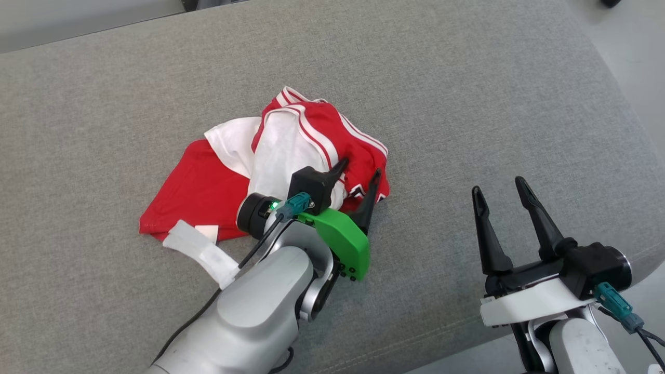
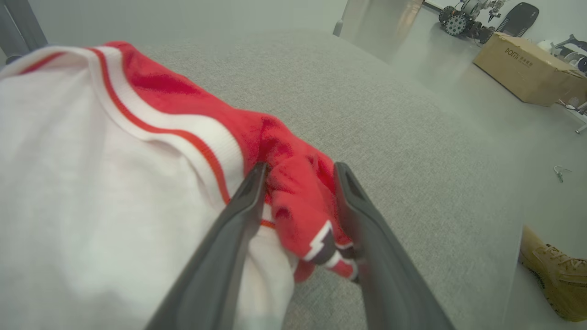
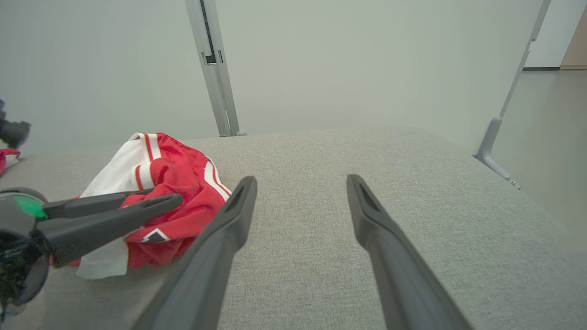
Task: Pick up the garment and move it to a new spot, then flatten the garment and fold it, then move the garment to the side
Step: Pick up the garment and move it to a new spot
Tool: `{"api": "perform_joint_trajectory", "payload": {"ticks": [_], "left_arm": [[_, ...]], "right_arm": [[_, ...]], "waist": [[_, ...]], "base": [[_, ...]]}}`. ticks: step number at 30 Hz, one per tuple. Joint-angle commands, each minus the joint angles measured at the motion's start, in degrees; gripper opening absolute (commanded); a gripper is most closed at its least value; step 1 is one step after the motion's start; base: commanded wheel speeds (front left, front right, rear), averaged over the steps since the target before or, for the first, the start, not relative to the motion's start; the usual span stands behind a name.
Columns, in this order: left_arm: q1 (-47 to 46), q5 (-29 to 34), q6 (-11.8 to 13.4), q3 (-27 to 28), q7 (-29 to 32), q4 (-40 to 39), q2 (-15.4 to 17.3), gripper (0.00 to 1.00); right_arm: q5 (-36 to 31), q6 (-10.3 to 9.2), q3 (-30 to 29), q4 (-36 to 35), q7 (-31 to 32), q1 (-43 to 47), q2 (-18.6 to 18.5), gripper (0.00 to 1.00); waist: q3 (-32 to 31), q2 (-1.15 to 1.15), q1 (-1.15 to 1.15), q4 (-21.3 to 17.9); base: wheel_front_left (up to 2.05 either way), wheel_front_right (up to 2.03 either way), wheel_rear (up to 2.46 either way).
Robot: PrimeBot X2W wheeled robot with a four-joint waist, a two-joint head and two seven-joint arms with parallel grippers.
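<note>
Garment crumpled, long axis lower-left to upper-right; left gripper released, straddling its edge; right gripper spread.

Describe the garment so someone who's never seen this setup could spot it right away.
On the grey cushion, look near the middle, ahead of the left gripper, whose open jaws stand either side of one fold. The garment is a crumpled heap there, bright red with white striped trim and a white inside, against plain grey fabric.

A cardboard box bears dark print, apparently "DOMI", remainder illegible.
</note>
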Motion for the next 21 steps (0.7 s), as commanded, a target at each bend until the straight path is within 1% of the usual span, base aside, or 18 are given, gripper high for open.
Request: {"api": "perform_joint_trajectory", "payload": {"ticks": [1,3,5,8,11,13,15,16,18,21], "left_arm": [[0.62,-0.22,0.9,0.71,-1.81,-1.41,0.32,1.0],[2.13,0.59,2.7,2.1,-4.02,-4.58,0.51,1.0],[4.49,2.01,5.0,3.95,-4.96,-9.19,2.28,1.0],[9.59,5.83,8.74,7.49,-5.33,-17.53,7.15,1.0],[17.22,9.44,11.5,12.45,-5.27,-25.04,12.09,1.0],[22.17,10.77,11.91,15.41,-5.22,-27.79,14.55,1.0],[27.25,11.28,11.8,17.94,-5.23,-28.38,16.4,1.0],[27.25,11.28,11.8,17.94,-5.23,-28.38,16.4,1.0],[31.23,11.56,11.3,21.51,-5.25,-29.46,16.55,1.0],[36.39,13.26,8.99,26.1,-5.24,-29.78,15.53,1.0]], "right_arm": [[-0.79,-0.02,-0.1,-0.62,-0.02,0.44,0.08,1.0],[-2.4,-0.03,-0.97,-1.43,-0.02,1.04,-0.01,1.0],[-3.55,-0.03,-2.25,-2.34,-0.02,2.04,-0.58,1.0],[-4.57,-0.03,-4.0,-3.77,-0.02,2.93,-1.89,1.0],[-5.32,-0.03,-5.3,-4.05,-0.02,4.03,-3.49,1.0],[-5.81,-0.03,-5.9,-3.62,-0.02,4.66,-4.45,1.0],[-6.1,-0.03,-6.69,-2.92,-0.02,5.68,-5.05,1.0],[-6.1,-0.03,-6.69,-2.92,-0.02,5.68,-5.05,1.0],[-6.57,-0.03,-7.52,-2.27,-0.02,6.39,-5.65,1.0],[-6.56,-0.03,-9.14,-1.01,-0.02,7.91,-5.86,1.0]], "waist": [[-1.4,0.0,0.0,1.33],[-2.35,0.0,0.0,2.71],[-3.6,0.0,0.0,4.49],[-4.94,0.0,0.0,6.75],[-6.44,0.0,0.0,8.65],[-7.65,0.0,0.0,9.91],[-9.18,0.0,0.0,11.14],[-9.18,0.0,0.0,11.14],[-10.19,0.0,0.0,12.29],[-11.6,0.0,0.0,14.36]], "base": [[0.0,0.0,0.0],[0.0,0.0,0.0],[0.0,0.0,0.0],[0.0,0.0,0.0],[0.0,0.0,0.0],[0.0,0.0,0.0],[0.0,0.0,0.0],[0.0,0.0,0.0],[0.0,0.0,0.0],[0.0,0.0,0.0]]}}
